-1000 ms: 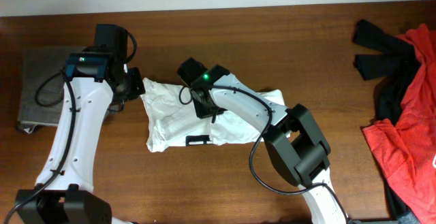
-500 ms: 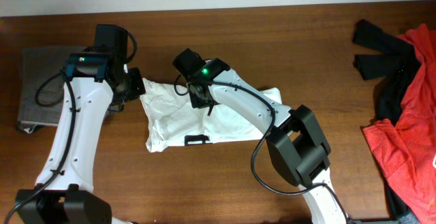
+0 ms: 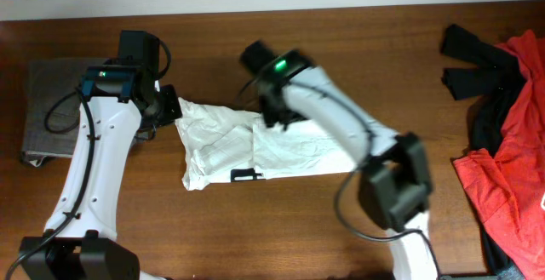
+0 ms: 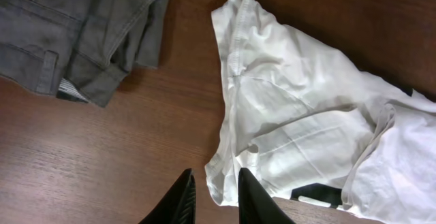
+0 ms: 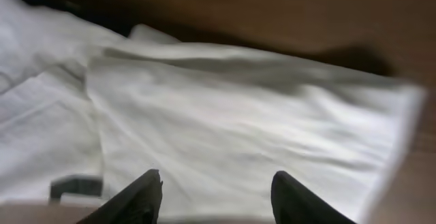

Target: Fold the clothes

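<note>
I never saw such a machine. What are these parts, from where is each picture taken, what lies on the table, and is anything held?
You see two robot arms, the left arm and the right arm, each ending in a two-finger gripper. One picture looks down on the table from above; two come from wrist cameras, with dark fingers at the bottom. On the table lie a white T-shirt to fold, grey-brown trousers at the left, red and black garments at the right. The right gripper is open above the shirt, holding nothing. The left gripper is above the table with nothing between its fingers.
</note>
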Robot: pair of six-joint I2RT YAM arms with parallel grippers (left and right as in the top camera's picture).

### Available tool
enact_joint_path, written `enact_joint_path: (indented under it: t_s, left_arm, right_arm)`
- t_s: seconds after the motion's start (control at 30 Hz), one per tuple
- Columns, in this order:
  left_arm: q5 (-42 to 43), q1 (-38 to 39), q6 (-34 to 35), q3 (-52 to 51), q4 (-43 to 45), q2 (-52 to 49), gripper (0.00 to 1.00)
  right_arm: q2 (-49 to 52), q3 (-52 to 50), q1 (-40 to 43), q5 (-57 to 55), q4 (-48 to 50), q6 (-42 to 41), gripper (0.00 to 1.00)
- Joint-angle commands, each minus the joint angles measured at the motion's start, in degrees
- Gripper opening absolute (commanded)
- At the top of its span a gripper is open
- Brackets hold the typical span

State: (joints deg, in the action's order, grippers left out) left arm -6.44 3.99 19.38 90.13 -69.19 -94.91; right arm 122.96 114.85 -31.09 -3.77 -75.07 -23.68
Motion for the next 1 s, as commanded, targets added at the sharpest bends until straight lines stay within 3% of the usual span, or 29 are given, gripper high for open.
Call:
enact_joint_path:
  t_s: [0.0,0.2,0.4,0.53,0.67,0.83,0.97]
  left_arm:
    - [0.2,-0.26,0.74,0.68,0.11,0.37,0.22]
    - [0.17,-0.26,0.74,0.68,0.15,0.37,0.23]
    - [0.2,-0.26,0.74,0.68,0.15,0.35,0.31]
    - [0.2,-0.24,0.76,0.68,0.2,0.09,0.34]
    - [0.22,-0.24,0.76,0.68,0.2,-0.17,0.34]
    - [1.16,-0.26,0.76,0.68,0.59,-0.76,0.34]
    - [1.27,-0.24,0.76,0.68,0.81,-0.98,0.34]
  right_arm:
    - [-5.35,1.97,6.36,7.28,-3.78,5.49,0.56]
    - [-5.25,-0.28,16.44,15.76,-8.0,14.99,0.56]
    - [-5.25,-5.88,23.28,17.97,-5.81,16.0,0.52]
    - [-5.25,-12.04,25.73,18.84,-1.57,16.85,0.43]
    - [-5.25,-20.06,27.34,19.5,4.81,17.25,0.44]
    - [-5.25,-29.0,29.42,30.45,13.22,22.01,0.48]
    - [-5.25,-34.07,29.68,30.73,18.75,21.99,0.49]
